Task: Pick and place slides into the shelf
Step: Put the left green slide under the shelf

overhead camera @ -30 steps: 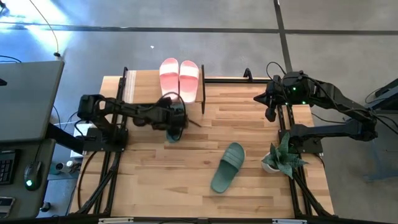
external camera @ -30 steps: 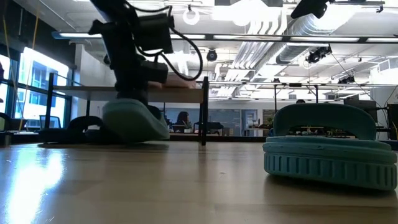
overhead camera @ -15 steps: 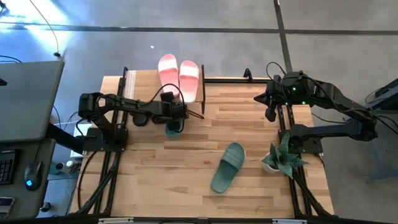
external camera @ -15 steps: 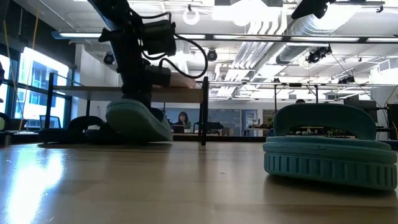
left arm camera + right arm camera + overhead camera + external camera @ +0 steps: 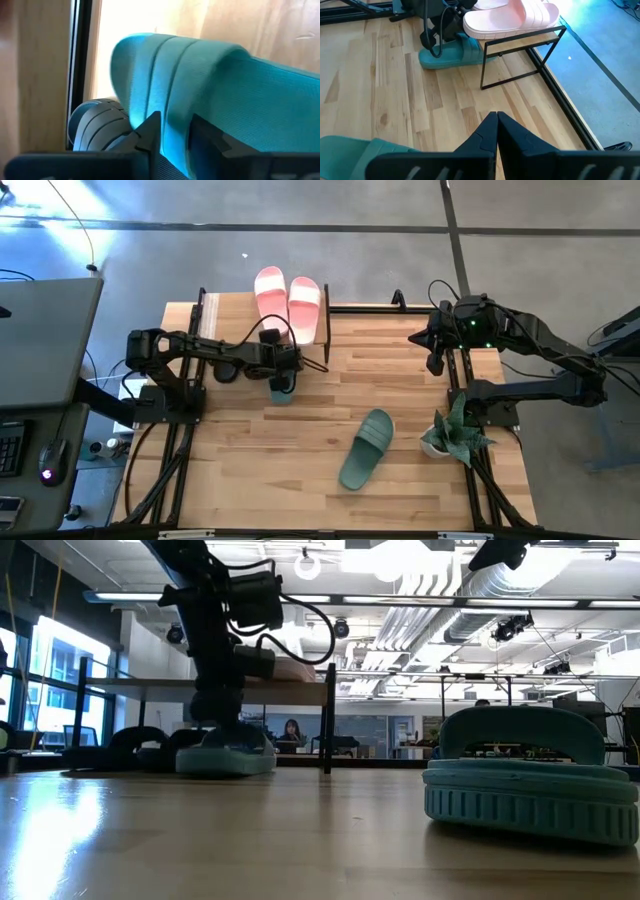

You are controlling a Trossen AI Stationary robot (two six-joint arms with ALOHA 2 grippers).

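A: Where is the left claw (image 5: 283,375), and what is its state?

B: It stands at the open front of the shelf (image 5: 327,330), its fingers (image 5: 150,131) opening slightly around the strap of a sage green slide (image 5: 281,389). In the low view this slide (image 5: 226,755) lies flat on the tabletop (image 5: 400,395), partly under the shelf's top board.

A: And the other slides?

B: The pale pink pair (image 5: 287,302) rests side by side on the shelf's top board. The second green slide (image 5: 366,448) lies alone on the tabletop, well apart from the shelf, near a small potted plant (image 5: 452,432). A black slide (image 5: 135,743) shows in the low view, dimly, under the shelf, and clearly in the left wrist view.

A: The right arm?

B: The right claw (image 5: 496,120) hangs above the tabletop's far right edge, fingers pressed together and holding nothing.
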